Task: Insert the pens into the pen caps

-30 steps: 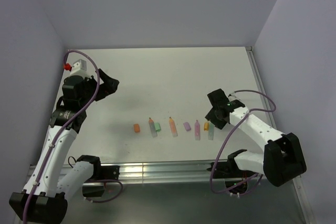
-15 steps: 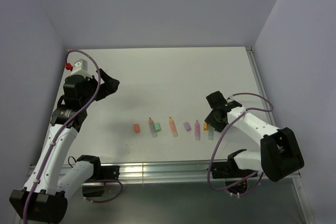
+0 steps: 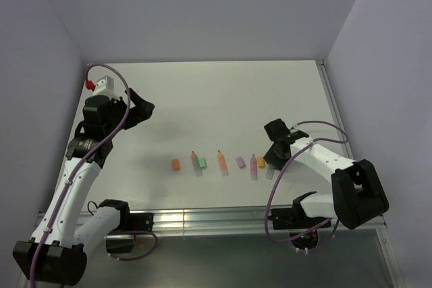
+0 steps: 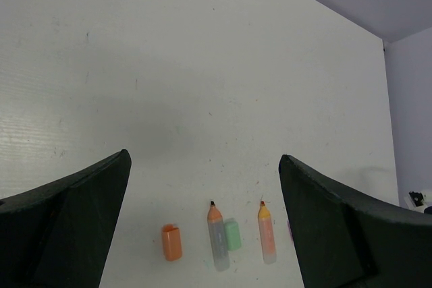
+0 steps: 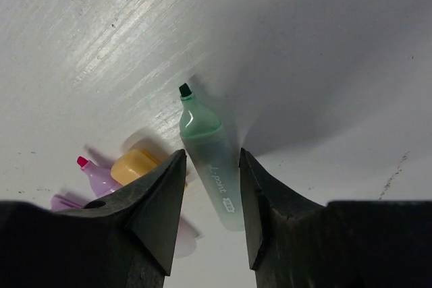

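Observation:
The pens and caps lie in a row on the white table (image 3: 223, 99). From the left: orange cap (image 3: 175, 164), orange-tipped pen (image 3: 196, 164) touching the green cap (image 3: 202, 162), orange pen (image 3: 222, 162), purple cap (image 3: 240, 162), pink pen (image 3: 254, 166), orange cap (image 3: 261, 162), green pen (image 3: 271, 172). My right gripper (image 3: 275, 160) is low over the green pen (image 5: 210, 163). Its fingers (image 5: 158, 193) stand open on either side of the barrel. The orange cap (image 5: 138, 165) and pink pen (image 5: 98, 177) lie just left. My left gripper (image 3: 138, 109) is open and empty, high at the far left.
The left wrist view shows the orange cap (image 4: 171, 242), the orange-tipped pen (image 4: 218, 237), the green cap (image 4: 232, 234) and the orange pen (image 4: 266, 233) below. Purple walls enclose the table on three sides. A metal rail (image 3: 202, 219) runs along the near edge.
My right gripper has moved down and left over the green pen and now straddles it. The left arm has barely moved.

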`<state>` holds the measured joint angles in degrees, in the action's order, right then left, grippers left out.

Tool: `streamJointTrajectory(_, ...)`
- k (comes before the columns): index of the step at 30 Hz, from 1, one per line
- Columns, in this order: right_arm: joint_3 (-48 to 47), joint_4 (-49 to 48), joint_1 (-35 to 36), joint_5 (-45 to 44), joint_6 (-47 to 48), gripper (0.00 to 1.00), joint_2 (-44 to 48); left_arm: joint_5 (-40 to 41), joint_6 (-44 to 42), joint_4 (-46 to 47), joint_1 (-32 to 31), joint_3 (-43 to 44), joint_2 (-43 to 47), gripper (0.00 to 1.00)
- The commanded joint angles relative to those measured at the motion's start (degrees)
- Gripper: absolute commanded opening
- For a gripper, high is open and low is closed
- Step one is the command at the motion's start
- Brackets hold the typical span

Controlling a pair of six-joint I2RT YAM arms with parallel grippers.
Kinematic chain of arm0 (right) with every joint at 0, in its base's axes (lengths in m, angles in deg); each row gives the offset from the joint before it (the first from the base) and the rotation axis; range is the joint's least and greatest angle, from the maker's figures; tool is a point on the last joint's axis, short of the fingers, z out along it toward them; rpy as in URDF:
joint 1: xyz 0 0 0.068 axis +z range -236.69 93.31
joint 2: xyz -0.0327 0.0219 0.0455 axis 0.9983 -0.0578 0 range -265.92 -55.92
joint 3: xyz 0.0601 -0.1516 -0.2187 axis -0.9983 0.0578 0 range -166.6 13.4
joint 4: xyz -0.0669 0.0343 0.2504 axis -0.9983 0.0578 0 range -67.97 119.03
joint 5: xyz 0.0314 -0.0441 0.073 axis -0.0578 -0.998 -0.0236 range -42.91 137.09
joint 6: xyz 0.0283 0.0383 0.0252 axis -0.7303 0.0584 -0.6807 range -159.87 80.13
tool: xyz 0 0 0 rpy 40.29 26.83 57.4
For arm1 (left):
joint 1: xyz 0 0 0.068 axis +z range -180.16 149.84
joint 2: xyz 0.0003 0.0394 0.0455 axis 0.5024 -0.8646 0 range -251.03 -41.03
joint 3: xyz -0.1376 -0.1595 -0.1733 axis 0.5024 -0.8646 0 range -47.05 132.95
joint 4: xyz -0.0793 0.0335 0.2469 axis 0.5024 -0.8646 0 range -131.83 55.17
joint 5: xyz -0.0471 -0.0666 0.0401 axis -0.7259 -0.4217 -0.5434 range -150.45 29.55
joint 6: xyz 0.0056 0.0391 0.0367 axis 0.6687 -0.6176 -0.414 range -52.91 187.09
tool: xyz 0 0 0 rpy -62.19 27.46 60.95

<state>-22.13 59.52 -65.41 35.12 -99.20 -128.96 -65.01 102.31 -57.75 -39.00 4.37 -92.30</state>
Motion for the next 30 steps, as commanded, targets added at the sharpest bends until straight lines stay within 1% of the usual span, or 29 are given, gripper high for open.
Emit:
streamJointTrajectory(1, 0.1, -1.0, 0.0, -1.3, 0.6, 0.44, -1.3, -0.9, 0.4, 2.2, -0.2, 1.2, 0.0, 0.97)
streamJointTrajectory(2, 0.1, -1.1, 0.0, -1.3, 0.7, 0.41, -1.4, -0.9, 0.3, 2.2, -0.2, 1.2, 0.0, 0.97)
streamJointTrajectory(3, 0.2, -1.2, 0.0, -1.3, 1.0, 0.39, -1.6, -0.8, 0.3, 2.2, -0.2, 1.2, 0.0, 0.97)
streamJointTrajectory(9, 1.1, -2.0, -0.2, -1.3, 2.2, 0.39, -2.4, -1.5, 0.3, 2.3, -0.1, 0.9, -0.2, 0.98)
streamJointTrajectory(10, 1.2, -2.3, -0.2, -1.1, 2.2, 0.39, -2.5, -1.4, 0.4, 2.3, -0.1, 0.9, -0.4, 0.99)
streamJointTrajectory(12, 1.5, -2.9, -0.2, -0.7, 2.6, 0.38, -2.6, -1.8, 0.5, 2.2, -0.1, 0.9, -0.9, 1.0)
streamJointTrajectory(16, 1.9, -3.1, -0.3, -1.0, 3.3, 0.27, -2.5, -5.4, 0.8, 3.5, -0.1, 0.4, -0.9, 0.99)
streamJointTrajectory(19, 2.4, -2.8, -0.4, -1.7, 4.0, 0.15, -1.1, -7.2, 1.5, 4.7, -0.1, -0.1, -1.1, 0.99)
streamJointTrajectory(20, 2.5, -2.6, -0.4, -1.9, 4.2, 0.09, -0.4, -8.4, 1.6, 5.0, -0.1, -0.1, -1.4, 0.98)
streamJointTrajectory(22, 2.8, -1.7, -0.5, -2.4, 4.7, 0.03, 2.1, -9.5, 2.1, 5.8, -0.1, -0.4, -1.6, 0.95)
streamJointTrajectory(23, 2.8, -1.3, -0.5, -2.6, 4.9, 0.01, 3.2, -10.9, 2.2, 6.1, -0.1, -0.6, -1.6, 0.93)
streamJointTrajectory(27, 0.6, 2.2, -0.4, -3.4, 6.0, 0.0, 10.9, -14.2, 3.0, 8.1, -0.1, -1.1, -1.6, 0.91)
streamJointTrajectory(29, -1.2, 5.0, -0.5, -3.9, 7.0, 0.0, 13.4, -15.1, 3.4, 9.5, -0.1, -1.7, -1.4, 0.93)
streamJointTrajectory(30, -3.3, 5.8, -0.4, -3.9, 7.5, 0.0, 15.4, -16.2, 4.1, 9.8, -0.1, -1.8, -1.4, 0.98)
